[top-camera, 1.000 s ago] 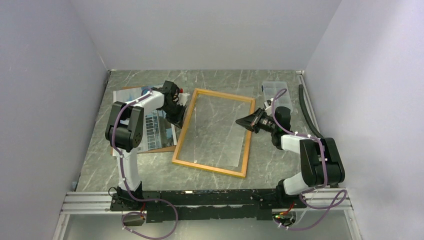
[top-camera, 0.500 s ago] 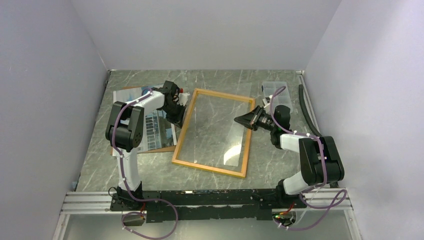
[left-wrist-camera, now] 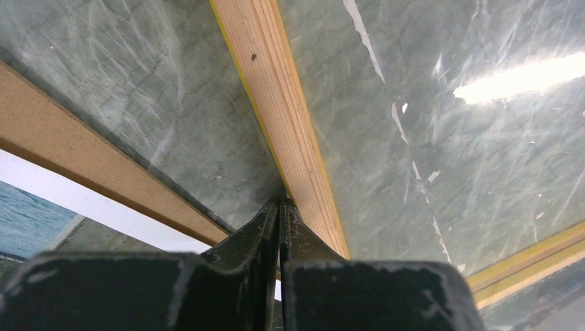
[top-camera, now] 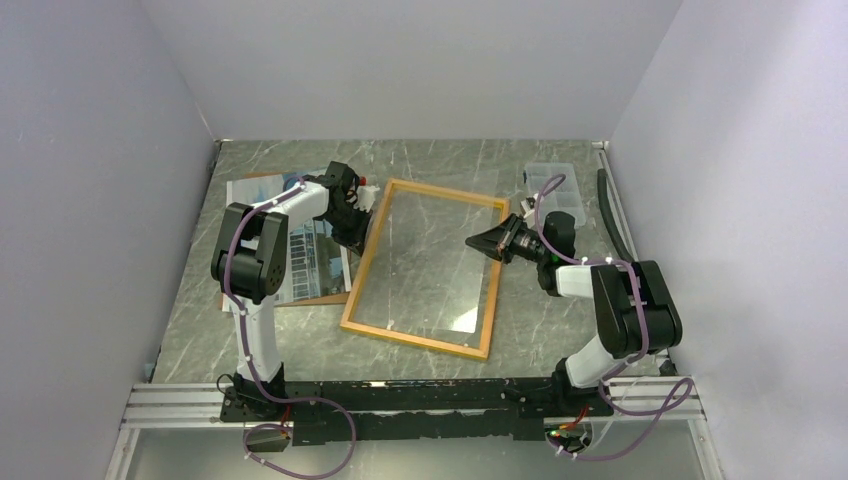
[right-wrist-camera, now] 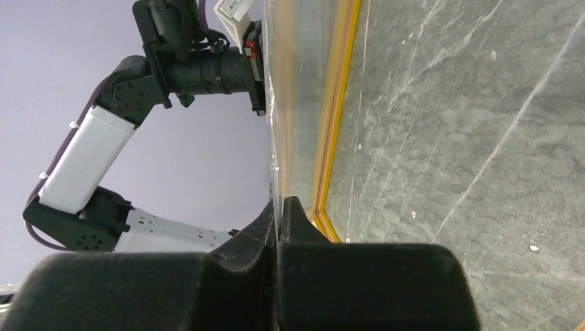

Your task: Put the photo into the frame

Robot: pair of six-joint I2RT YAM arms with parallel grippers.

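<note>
The yellow-edged frame (top-camera: 415, 340) lies wood side up on the marble table (top-camera: 520, 330), and we see both arms reaching in low from either side. The right gripper (top-camera: 470, 243) pinches its clear pane. The left gripper (top-camera: 362, 230), fingers together, touches the left rail. The photo (top-camera: 320, 262), showing a building and blue sky, lies just left.

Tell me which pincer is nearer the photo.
Left. The left pincer sits at the left rail of the frame, beside the photo; the right pincer is across the frame, near its right rail.
</note>
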